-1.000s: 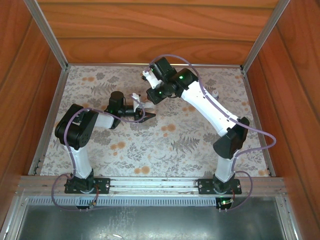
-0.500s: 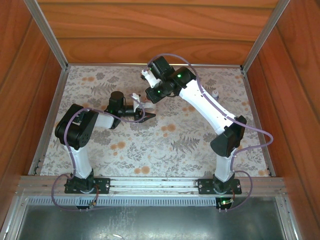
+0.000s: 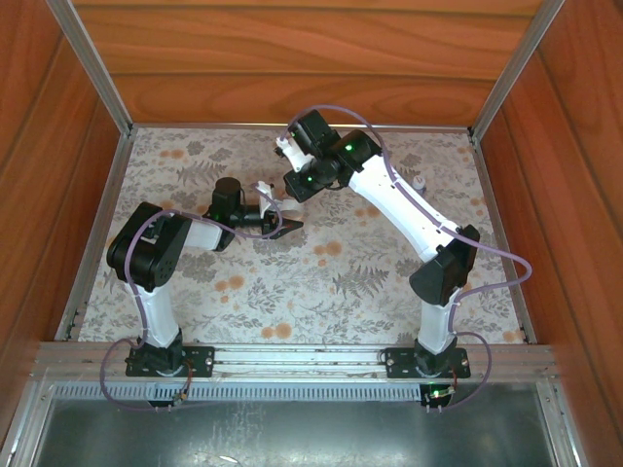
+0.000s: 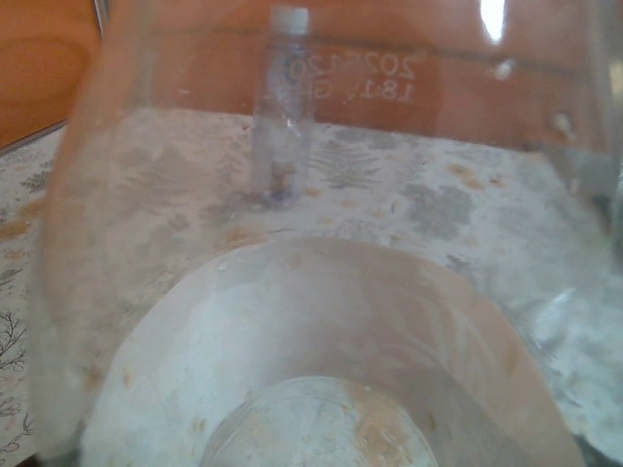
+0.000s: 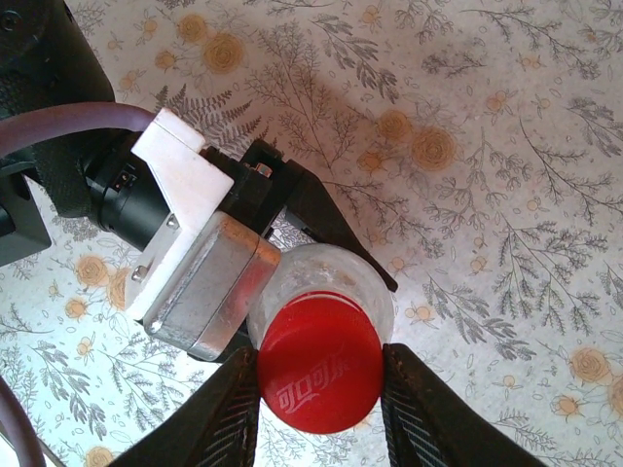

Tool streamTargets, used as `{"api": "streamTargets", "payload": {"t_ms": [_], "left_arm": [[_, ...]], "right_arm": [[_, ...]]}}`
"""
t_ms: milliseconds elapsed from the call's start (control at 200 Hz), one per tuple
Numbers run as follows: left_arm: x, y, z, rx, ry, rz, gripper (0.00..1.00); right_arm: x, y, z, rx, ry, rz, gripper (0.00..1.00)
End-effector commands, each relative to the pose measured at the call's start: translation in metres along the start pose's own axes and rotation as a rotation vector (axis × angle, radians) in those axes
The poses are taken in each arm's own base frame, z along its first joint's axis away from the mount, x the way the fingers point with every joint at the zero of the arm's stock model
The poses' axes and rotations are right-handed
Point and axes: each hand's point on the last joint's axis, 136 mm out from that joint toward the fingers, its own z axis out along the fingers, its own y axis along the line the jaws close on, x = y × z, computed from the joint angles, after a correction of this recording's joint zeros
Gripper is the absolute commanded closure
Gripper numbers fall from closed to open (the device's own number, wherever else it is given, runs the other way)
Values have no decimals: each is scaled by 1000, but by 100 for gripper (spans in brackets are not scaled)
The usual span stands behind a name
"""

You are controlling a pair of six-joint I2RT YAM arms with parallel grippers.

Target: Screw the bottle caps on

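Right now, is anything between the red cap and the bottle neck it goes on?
Nothing visible: the red cap sits on the bottle neck already. The left gripper holds the bottle; the right gripper straddles the cap.

The tabletop shows a print of grey ferns and orange flowers. 3 wooden walls enclose it, with aluminium corner posts.
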Motion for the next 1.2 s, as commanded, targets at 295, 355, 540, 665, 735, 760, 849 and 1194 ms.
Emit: {"api": "streamTargets", "payload": {"t_ms": [295, 355, 540, 665, 735, 760, 849, 1194], "left_arm": [[35, -10, 3, 36, 71, -147, 41], [35, -10, 3, 37, 71, -145, 41], [35, -11, 3, 38, 72, -146, 41], [35, -11, 3, 39, 72, -146, 41], [35, -11, 2, 37, 72, -146, 41], [35, -11, 2, 39, 71, -147, 41], [36, -11, 3, 39, 73, -148, 41], [36, -11, 3, 40, 72, -148, 41]], "right_arm": [[0, 4, 0, -7, 12, 14, 66], [-1, 4, 0, -10, 12, 14, 67], [-1, 5, 3, -17, 36, 15, 67], [3, 6, 6, -23, 69, 20, 67], [4, 6, 5, -20, 84, 26, 67], [5, 6, 5, -19, 90, 28, 67], [6, 6, 0, -18, 101, 32, 67], [11, 8, -5, -23, 131, 42, 67]]}}
